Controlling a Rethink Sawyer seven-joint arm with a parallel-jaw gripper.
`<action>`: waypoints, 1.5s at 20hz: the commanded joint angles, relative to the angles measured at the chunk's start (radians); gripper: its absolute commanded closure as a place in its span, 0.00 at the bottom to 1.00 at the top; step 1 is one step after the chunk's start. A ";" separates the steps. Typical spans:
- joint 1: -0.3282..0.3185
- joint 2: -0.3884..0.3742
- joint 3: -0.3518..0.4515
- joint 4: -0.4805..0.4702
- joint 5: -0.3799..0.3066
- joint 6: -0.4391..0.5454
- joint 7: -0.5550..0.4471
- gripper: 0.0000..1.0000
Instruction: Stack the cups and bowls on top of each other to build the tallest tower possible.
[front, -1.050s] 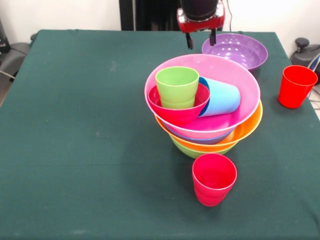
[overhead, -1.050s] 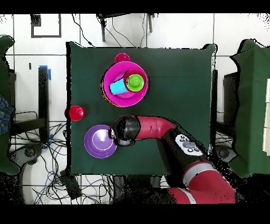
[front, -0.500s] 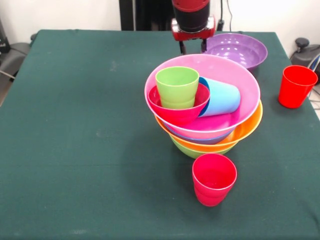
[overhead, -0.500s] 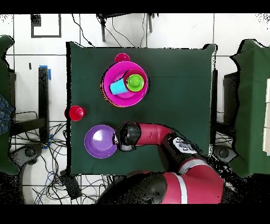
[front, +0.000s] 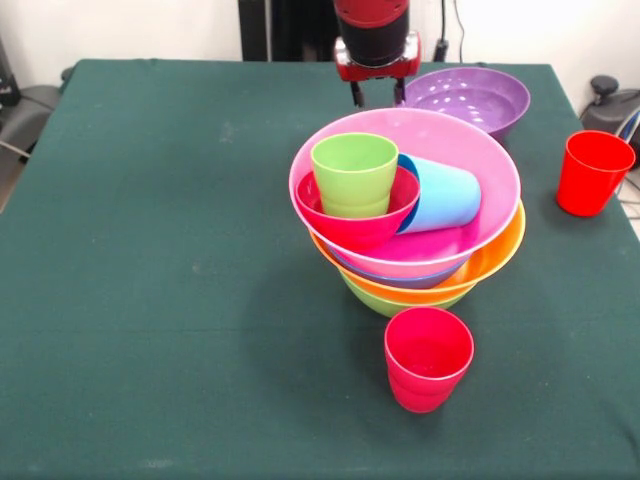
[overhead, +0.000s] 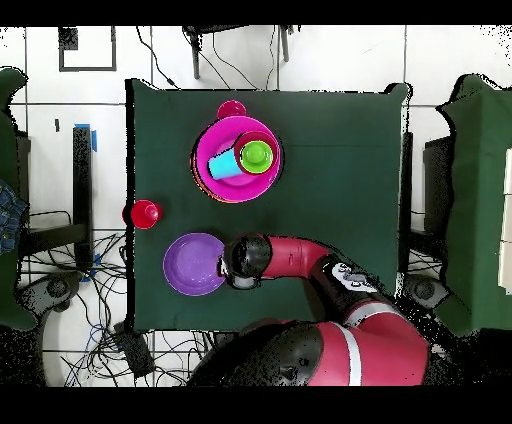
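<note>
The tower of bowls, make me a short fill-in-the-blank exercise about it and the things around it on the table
1. The green cup stands upright inside the small ____ bowl.
2. The blue cup lies on its ____ in the pink bowl.
3. The gripper hangs beside the ____ bowl, which stands apart from the tower.

Missing words: red; side; purple

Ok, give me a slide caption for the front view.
Sawyer gripper open beside the purple bowl, behind a bowl tower holding green and blue cups.
</note>
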 joint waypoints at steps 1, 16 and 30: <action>-0.026 0.009 0.092 -0.012 0.046 -0.089 0.094 0.00; -0.051 0.025 0.173 -0.026 0.014 -0.157 0.069 0.00; -0.073 0.037 0.197 0.033 0.033 -0.247 0.128 0.00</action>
